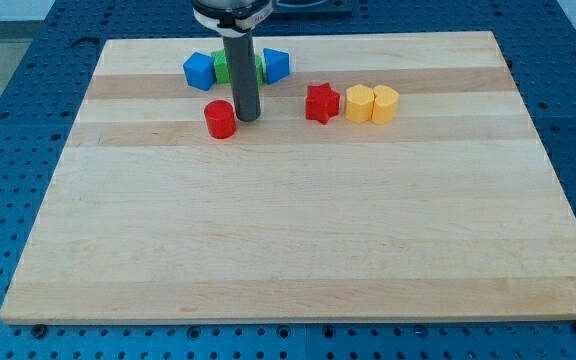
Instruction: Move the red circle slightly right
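Eight small blocks sit on the wooden board (298, 250), all up near its far edge. The rod's tip (246, 118) rests on the board just beside the red circle (220, 119), at about three o'clock from it, so close that it is hard to tell if the two touch. The tool is only a straight dark rod, so it has nothing to open or close and it holds nothing; it can only push. That spot looks like the wrong side for the job, since a push to the right has to come from the circle's nine o'clock side, so the arm will probably need to go round the circle first. The circle lies left of the middle, with a red star (322, 103) well apart at its three o'clock. The path between them is bare wood, so a small slide should bump nothing. Counting them: two red blocks, the circle and the star; two yellow blocks (372, 104), touching side by side just at three o'clock from the star; two blue blocks, a blue cube-like block (199, 71) and a blue pointed block (276, 66); and two green blocks (222, 67), partly hidden behind the rod, squeezed between the blue ones at twelve o'clock from the circle.
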`<state>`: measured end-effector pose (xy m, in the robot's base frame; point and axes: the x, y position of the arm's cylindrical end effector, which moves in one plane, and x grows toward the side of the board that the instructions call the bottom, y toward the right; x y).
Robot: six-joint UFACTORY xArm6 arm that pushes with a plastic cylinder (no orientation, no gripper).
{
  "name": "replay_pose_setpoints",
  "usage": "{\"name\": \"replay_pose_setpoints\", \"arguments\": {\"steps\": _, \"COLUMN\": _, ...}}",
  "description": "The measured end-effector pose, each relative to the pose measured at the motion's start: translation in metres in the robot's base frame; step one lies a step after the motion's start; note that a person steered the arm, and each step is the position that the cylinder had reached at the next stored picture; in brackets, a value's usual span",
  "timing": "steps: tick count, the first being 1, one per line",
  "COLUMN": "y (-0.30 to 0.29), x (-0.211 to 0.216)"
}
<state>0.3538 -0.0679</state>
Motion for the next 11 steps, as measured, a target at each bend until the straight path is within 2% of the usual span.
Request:
{"name": "replay_pose_setpoints", "arguments": {"steps": 3, "y": 0.066, "x": -0.004}}
{"name": "replay_pose_setpoints", "arguments": {"steps": 4, "y": 0.072, "x": -0.004}}
{"name": "replay_pose_setpoints", "arguments": {"steps": 7, "y": 0.012, "x": 0.067}}
{"name": "replay_pose_setpoints", "arguments": {"steps": 9, "y": -0.104, "x": 0.057}}
{"name": "replay_pose_setpoints", "arguments": {"steps": 10, "y": -0.111, "x": 0.037}}
{"name": "replay_pose_setpoints", "arguments": {"steps": 11, "y": -0.086, "x": 0.020}}
